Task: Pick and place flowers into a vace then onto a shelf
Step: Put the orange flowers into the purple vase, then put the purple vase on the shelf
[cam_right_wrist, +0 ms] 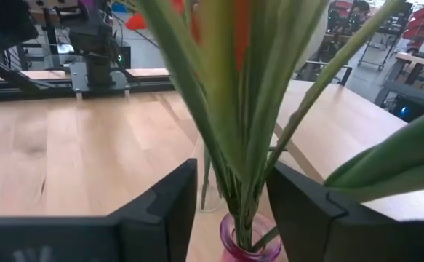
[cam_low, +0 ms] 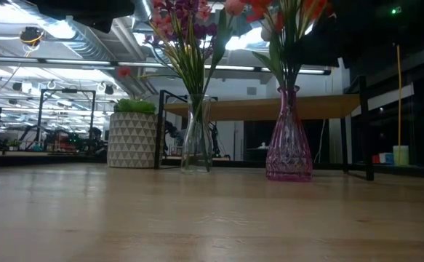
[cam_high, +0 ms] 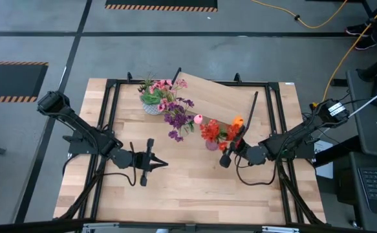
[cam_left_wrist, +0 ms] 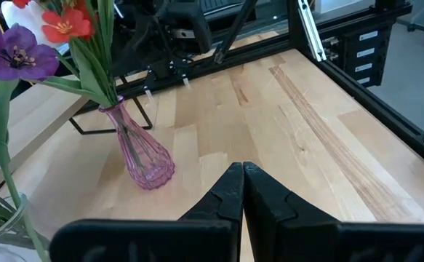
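Red-orange flowers (cam_high: 212,131) stand in a pink vase (cam_low: 289,149) on the worktop (cam_high: 194,188), just in front of the shelf (cam_high: 214,100); purple and pink flowers (cam_high: 175,113) fill a clear vase (cam_low: 196,138) beside it, with a white pot (cam_low: 132,140) farther along. The right gripper (cam_high: 226,157) sits at the pink vase, its fingers (cam_right_wrist: 164,207) parted either side of the stems and gripping nothing, so the flower looks released. The left gripper (cam_high: 159,163) waits clenched and empty over bare worktop. Judged from this, the filling of vases is largely done; both vases appear to rest on the worktop, so the move onto the shelf remains.
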`<control>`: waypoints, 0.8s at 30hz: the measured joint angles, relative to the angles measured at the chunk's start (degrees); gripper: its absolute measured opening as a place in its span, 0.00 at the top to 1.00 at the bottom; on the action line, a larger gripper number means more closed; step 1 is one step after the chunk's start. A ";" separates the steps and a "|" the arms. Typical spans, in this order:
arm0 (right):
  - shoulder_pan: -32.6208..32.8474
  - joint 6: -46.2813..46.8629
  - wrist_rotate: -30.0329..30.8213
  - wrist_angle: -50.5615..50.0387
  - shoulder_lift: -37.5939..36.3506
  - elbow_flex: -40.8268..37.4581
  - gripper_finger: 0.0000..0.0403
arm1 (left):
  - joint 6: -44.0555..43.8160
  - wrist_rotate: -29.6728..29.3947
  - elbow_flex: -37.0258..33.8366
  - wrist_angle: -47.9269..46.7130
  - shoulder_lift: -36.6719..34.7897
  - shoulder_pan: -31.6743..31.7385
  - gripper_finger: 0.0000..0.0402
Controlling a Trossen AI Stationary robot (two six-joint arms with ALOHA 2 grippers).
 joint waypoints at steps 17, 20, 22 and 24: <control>0.11 7.81 -6.05 -18.62 -7.67 2.14 0.51 | -0.07 -0.07 0.02 -3.04 -0.02 0.00 0.99; 0.11 11.23 -6.27 -28.14 -7.90 5.61 0.51 | -0.07 -0.08 0.02 -3.04 -0.02 0.00 0.99; 0.11 13.28 -7.43 -34.10 -7.90 8.01 0.51 | -0.04 -0.80 0.02 -3.02 -0.02 0.00 0.99; 0.11 15.70 -8.21 -40.01 -7.90 10.42 0.51 | -0.05 -2.56 0.02 -3.02 -0.03 0.03 0.99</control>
